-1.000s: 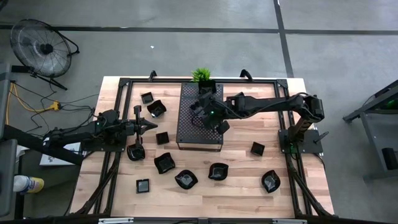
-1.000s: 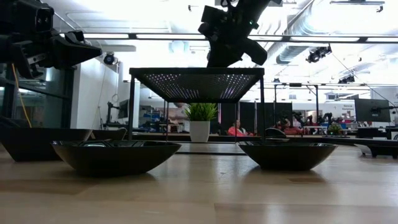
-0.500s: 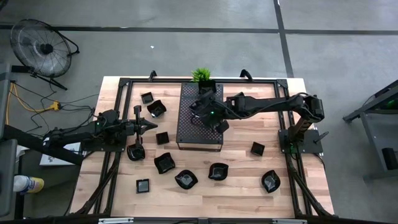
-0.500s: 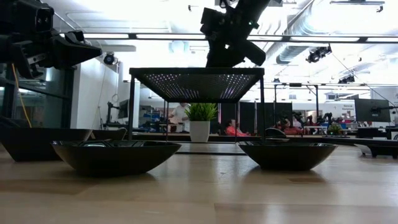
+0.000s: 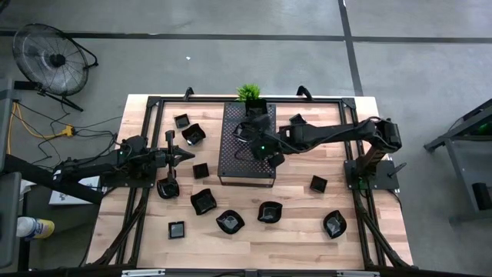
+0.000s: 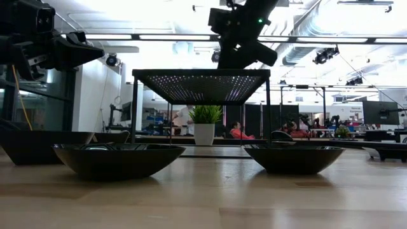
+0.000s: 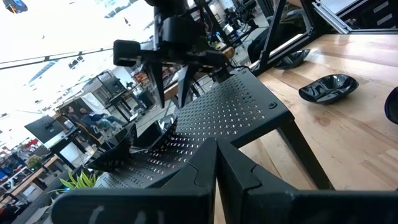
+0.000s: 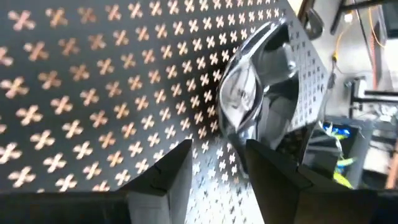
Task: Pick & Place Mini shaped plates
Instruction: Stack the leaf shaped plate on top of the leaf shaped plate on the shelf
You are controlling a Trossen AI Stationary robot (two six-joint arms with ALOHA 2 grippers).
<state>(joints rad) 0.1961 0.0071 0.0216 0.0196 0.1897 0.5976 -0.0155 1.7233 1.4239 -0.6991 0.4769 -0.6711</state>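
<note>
On the far left, off the tabletop (image 5: 307,165), a fan (image 5: 54,60) stands on the floor. The left tool (image 5: 187,155) waits above the left part of the tabletop with its fingers pressed together and nothing between them; just beside it lie a few mini shaped plates (image 5: 194,135), and one more plate (image 5: 168,188) sits under the left arm. In the middle stands the raised perforated tray (image 5: 234,165), with the small green plant (image 5: 248,93) at its far end. In the low view the tray (image 6: 200,79) is on legs, well above two plates (image 6: 117,159) lying in front on the wood. The right tool (image 5: 257,146) hangs over the tray with its fingers apart, holding nothing. In the right wrist view a glossy plate (image 8: 249,93) lies on the tray just ahead of the two fingers (image 8: 165,171), apart from them. More plates (image 5: 269,211) are spread along the near side of the tabletop, and one square plate (image 5: 318,184) lies to the right of the tray.
</note>
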